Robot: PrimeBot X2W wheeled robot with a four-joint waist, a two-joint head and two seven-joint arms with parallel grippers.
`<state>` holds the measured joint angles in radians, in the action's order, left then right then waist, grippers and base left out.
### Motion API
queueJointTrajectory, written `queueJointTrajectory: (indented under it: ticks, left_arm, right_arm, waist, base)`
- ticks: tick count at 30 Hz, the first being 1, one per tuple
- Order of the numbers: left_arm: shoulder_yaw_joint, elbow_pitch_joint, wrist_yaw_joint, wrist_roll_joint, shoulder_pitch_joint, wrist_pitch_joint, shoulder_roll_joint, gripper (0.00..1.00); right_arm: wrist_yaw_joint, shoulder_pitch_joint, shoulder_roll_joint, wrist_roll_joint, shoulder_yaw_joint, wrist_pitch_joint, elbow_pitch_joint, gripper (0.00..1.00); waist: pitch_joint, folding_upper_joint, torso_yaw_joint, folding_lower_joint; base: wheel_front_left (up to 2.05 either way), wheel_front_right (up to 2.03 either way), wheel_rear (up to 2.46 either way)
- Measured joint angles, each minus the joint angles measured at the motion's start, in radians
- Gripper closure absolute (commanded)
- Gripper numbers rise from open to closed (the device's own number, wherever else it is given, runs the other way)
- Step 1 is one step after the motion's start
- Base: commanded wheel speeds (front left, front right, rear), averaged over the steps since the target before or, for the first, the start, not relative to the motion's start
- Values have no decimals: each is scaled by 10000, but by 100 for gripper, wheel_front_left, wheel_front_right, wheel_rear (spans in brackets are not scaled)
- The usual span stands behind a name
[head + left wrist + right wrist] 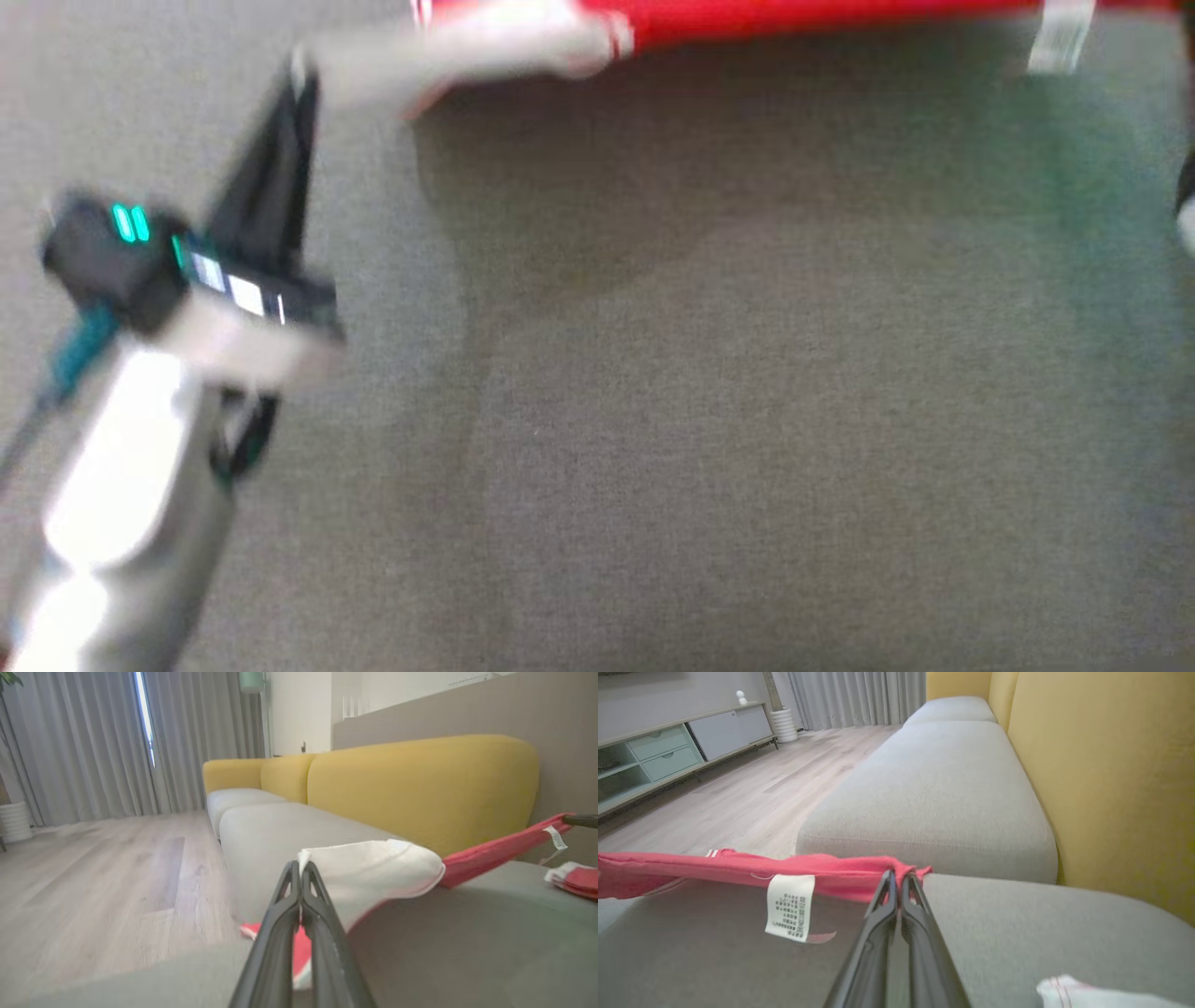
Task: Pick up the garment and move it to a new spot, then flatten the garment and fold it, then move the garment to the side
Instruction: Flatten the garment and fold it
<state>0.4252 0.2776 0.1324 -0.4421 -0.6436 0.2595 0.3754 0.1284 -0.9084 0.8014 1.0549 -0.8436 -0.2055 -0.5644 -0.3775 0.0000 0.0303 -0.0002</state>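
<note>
A: Left gripper [301, 873] jaws clamped on the garment [495, 853] at its white end. Right gripper [898, 879] jaws clamped on the red hem by the care label [790, 907].
B: Where's it sitting?
A: Stretched taut above the sofa seat [747, 420], toward its back edge. Looks like the relocating step. Next it probably needs lowering and spreading flat.

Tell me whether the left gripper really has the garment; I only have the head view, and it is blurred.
Observer: Yes. The left wrist view has the left gripper shut on the white sleeve of the garment.
Operator: And the right one?
Observer: The right gripper is shut on the garment's red edge.
Operator: Is the cloth lifted or dragging?
Observer: Lifted: the red edge runs taut above the gray cushion, with the care label hanging free below it.
</note>
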Motion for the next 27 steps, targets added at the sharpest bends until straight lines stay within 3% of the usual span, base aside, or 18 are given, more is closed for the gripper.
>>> queueJointTrajectory:
  ticks: [7,13,21,27]
  left_arm:
    - [46,-1517,-213,121,4303,-2,314,100]
    - [71,-2226,-665,134,6772,-29,303,100]
    - [374,-2623,-706,6,8321,-132,378,100]
    - [426,-2587,-702,127,8094,-132,453,100]
  right_arm:
    - [0,2795,337,443,-343,-384,512,100]
    - [0,4747,328,207,261,-424,1074,100]
    - [0,7202,410,-155,926,-424,1919,100]
    - [0,7527,372,-284,1484,-424,2086,100]
  waist:
    - [1329,0,-99,-1]
    - [2294,1,-187,-1]
    - [3089,1,-225,-1]
    - [2898,1,-192,0]
  base:
    - [0,0,0]
    - [0,0,0]
    - [0,0,0]
    - [0,0,0]
